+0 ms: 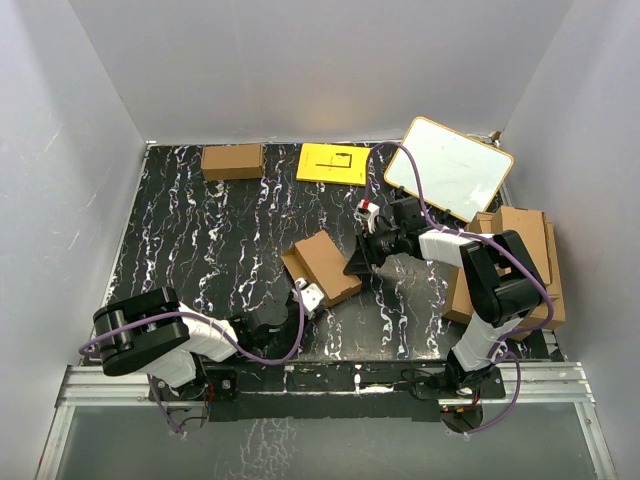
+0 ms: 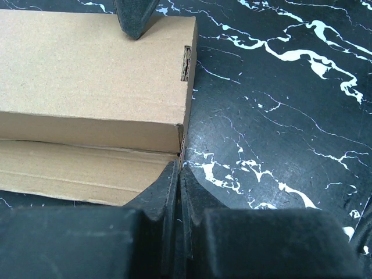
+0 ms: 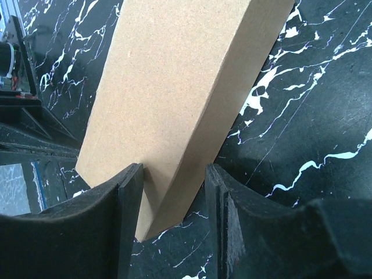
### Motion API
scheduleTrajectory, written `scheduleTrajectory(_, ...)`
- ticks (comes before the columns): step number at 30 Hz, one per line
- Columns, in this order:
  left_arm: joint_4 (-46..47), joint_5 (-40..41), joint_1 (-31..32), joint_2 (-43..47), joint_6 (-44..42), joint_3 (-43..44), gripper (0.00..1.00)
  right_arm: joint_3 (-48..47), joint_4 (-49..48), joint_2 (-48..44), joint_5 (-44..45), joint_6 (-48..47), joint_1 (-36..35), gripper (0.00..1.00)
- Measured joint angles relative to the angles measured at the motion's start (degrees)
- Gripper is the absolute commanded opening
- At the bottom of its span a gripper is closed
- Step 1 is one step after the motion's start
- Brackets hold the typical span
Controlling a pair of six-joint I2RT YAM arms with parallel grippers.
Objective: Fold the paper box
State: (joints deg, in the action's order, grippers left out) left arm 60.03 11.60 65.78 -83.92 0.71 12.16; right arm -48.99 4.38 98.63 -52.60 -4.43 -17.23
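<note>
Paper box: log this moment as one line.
plain brown cardboard paper box: resting on black marbled table | left gripper: shut at a box corner | right gripper: closing on box end

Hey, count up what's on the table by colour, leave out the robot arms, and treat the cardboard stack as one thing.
Brown: 3, the paper box, the smaller carton, the pile of cardboard sheets
Yellow: 1, the yellow sheet
White: 1, the white board
Total: 5
</note>
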Motion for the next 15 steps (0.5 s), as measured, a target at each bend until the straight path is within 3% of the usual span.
scheduleTrajectory(15,1.81,0.04,-0.44,-0.20,1.73,-1.05,0.00,-1.18,1.38,1.31,-0.55,-0.09,0.00,0.47)
